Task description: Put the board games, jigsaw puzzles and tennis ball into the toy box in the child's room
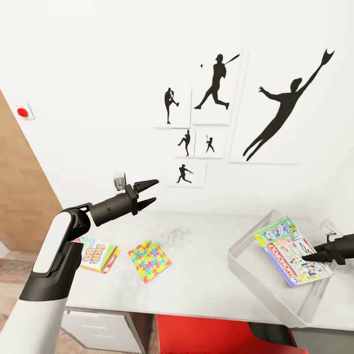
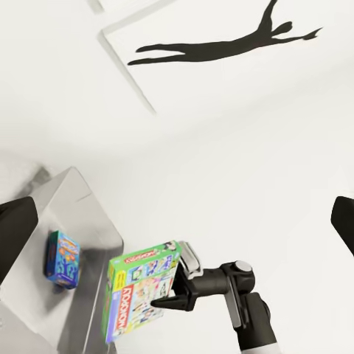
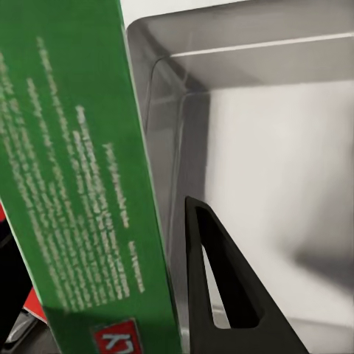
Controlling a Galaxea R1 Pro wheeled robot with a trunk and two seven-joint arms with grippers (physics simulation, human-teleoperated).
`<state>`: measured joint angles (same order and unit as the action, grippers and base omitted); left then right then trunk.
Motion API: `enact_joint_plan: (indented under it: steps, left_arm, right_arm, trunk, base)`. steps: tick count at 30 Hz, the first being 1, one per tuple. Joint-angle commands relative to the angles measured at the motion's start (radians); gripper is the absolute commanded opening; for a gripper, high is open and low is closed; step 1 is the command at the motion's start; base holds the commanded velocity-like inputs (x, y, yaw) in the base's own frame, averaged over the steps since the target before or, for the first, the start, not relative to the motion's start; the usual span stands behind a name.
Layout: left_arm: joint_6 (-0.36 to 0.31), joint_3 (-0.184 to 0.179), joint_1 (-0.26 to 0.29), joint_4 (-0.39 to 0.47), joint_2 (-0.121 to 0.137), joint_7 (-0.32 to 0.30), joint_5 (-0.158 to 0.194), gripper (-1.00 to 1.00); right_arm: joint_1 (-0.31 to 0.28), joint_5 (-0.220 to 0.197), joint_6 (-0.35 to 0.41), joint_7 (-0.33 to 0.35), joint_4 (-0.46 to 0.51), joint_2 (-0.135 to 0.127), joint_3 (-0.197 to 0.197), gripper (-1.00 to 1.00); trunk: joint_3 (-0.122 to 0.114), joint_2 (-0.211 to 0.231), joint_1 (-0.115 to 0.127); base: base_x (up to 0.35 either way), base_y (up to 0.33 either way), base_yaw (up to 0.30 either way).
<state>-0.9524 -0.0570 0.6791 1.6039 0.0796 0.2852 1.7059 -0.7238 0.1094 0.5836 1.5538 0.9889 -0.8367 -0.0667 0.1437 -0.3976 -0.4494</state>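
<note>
So the counter [image 1: 206, 260] has the toy box [image 1: 246, 268] sitting at its right end, and that's where the action is. The right gripper [image 1: 309, 256] is clamped on the Monopoly box [image 1: 292, 255] and has it tilted over the bin, one corner poking up past the far rim, so I'd say it's being lowered in but isn't let go yet. In the left wrist view there's a small blue game box [image 2: 63, 258] already lying inside the bin, so that one looks done.

Still out on the counter: the Skip-Bo box [image 1: 98, 256] near the left end, and just beside it one jigsaw puzzle [image 1: 149, 261], lying flat. Can't spot the second puzzle or the tennis ball from here.

The left gripper [image 1: 147, 192] hangs above the counter with its jaws apart, holding nothing. My guess is roughly a third of the way through.
</note>
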Motion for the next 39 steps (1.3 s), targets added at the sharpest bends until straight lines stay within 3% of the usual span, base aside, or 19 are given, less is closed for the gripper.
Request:
enact_joint_plan:
  steps: [1, 31, 39]
  left_arm:
    - [0.000, -0.001, 0.001, 0.001, 0.000, 0.011, 0.011, 1.00]
    - [0.000, -0.001, 0.002, 0.000, 0.002, 0.014, 0.011, 1.00]
    - [0.000, -0.001, 0.005, -0.001, 0.001, 0.014, 0.009, 1.00]
  right_arm:
    - [-0.002, 0.007, 0.011, 0.006, 0.001, 0.000, -0.003, -1.00]
    - [-0.002, 0.014, 0.010, 0.005, 0.001, 0.002, -0.014, -1.00]
    - [-0.002, 0.015, 0.010, 0.005, 0.001, 0.003, -0.033, -1.00]
  trunk:
    - [0.004, -0.002, -0.001]
    - [0.024, -0.002, -0.001]
    - [0.034, -0.002, -0.001]
  base:
    - [0.000, 0.000, 0.000]
    - [0.000, 0.000, 0.000]
    - [0.000, 0.000, 0.000]
